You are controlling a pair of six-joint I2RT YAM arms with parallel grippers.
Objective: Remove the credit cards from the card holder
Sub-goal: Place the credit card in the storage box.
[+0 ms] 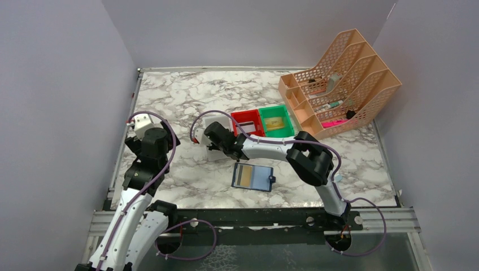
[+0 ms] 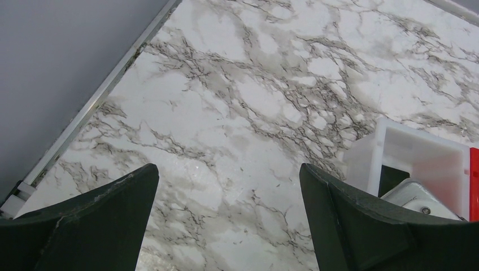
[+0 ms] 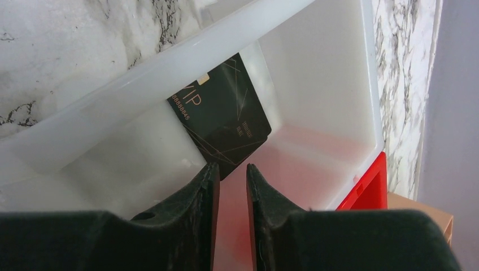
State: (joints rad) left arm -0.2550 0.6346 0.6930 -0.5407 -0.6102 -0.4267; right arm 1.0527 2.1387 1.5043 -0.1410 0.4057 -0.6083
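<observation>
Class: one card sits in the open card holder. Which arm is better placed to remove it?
Probably right: the right end effector hangs over the white bin, near the card holder, jaws slightly apart, empty. The left end effector, wide open, is farther away over table.

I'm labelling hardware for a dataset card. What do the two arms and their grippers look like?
The left arm and right arm are alike: white tubular links joined by chunky black joint housings, with thin purple cables looping alongside. The left gripper and right gripper each have two dark, matte, wedge-shaped fingers. No markings show.
</observation>
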